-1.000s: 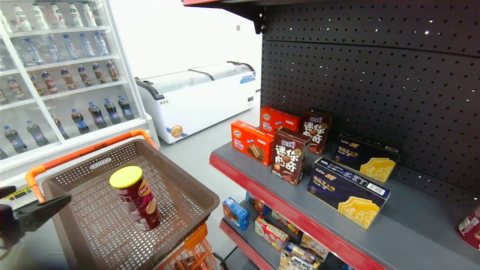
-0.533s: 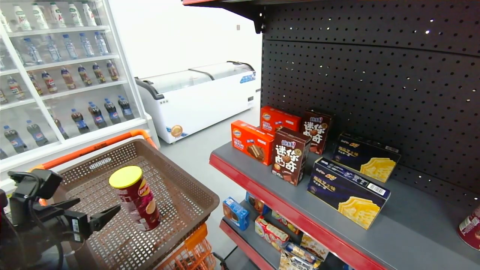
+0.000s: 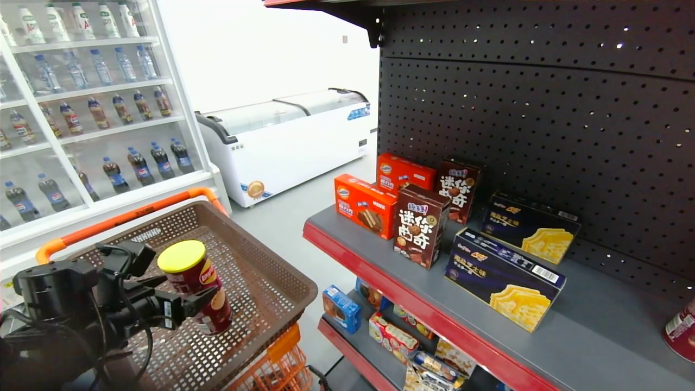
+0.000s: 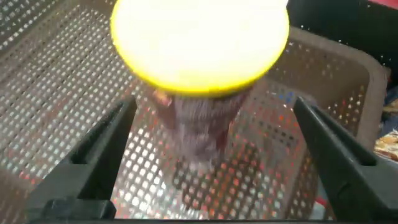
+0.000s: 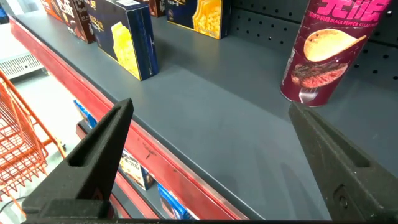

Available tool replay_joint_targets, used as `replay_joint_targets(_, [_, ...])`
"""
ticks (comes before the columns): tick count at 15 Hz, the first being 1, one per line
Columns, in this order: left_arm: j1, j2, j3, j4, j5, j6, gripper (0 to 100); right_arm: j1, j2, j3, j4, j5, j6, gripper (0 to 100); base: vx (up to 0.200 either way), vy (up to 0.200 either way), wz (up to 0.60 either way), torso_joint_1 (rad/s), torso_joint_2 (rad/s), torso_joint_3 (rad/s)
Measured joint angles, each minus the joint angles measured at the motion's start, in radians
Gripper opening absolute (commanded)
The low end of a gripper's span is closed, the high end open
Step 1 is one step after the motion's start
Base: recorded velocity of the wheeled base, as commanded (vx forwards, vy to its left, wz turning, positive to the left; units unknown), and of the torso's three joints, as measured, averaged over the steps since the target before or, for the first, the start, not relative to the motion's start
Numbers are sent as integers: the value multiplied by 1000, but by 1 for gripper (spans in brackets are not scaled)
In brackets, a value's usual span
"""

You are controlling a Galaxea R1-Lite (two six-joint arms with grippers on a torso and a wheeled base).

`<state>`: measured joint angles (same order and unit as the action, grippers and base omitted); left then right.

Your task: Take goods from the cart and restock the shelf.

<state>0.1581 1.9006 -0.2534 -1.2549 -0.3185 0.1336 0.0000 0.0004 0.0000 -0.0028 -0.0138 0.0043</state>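
Observation:
A dark red chip can (image 3: 202,288) with a yellow lid (image 3: 181,255) stands upright in the brown cart basket (image 3: 266,271). My left gripper (image 3: 187,292) is open, one finger on each side of the can's upper body. In the left wrist view the can (image 4: 199,124) sits between the spread fingers (image 4: 93,162) of the left gripper (image 4: 214,109), with gaps on both sides. My right gripper (image 5: 211,109) hangs open and empty over the grey shelf (image 5: 224,124), near a second chip can (image 5: 326,50) standing there, which is also at the head view's right edge (image 3: 681,328).
On the shelf (image 3: 586,336) stand orange boxes (image 3: 365,206), brown boxes (image 3: 421,225) and dark blue boxes (image 3: 502,277); bare room lies between those and the far can. A lower shelf holds snacks (image 3: 391,336). The cart has an orange handle (image 3: 125,217).
My left gripper has come forward into the basket from the near left and now straddles the can. The can and the shelf goods have not moved.

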Motion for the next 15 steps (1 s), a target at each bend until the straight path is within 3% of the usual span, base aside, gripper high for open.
replay_joint_targets(2, [-11, 72, -6, -66, 5, 4, 100, -1, 0, 0, 0, 0, 0, 100, 0, 0, 0, 0, 0, 0])
replay_joint_targets(6, [-28, 183, -65, -92, 75, 7, 100, 0, 0, 0, 0, 0, 0, 100, 0, 0, 0, 0, 0, 0])
replay_joint_targets(8, [-37, 224, -98, -112, 80, 5, 100, 0, 0, 0, 0, 0, 0, 100, 0, 0, 0, 0, 0, 0])
replay_joint_targets(9, [-46, 242, -113, -124, 81, 0, 0, 0, 0, 0, 0, 0, 0, 100, 0, 0, 0, 0, 0, 0])
replay_joint_targets(15, [-91, 243, -153, -75, 112, -24, 0, 0, 0, 0, 0, 0, 0, 100, 0, 0, 0, 0, 0, 0])
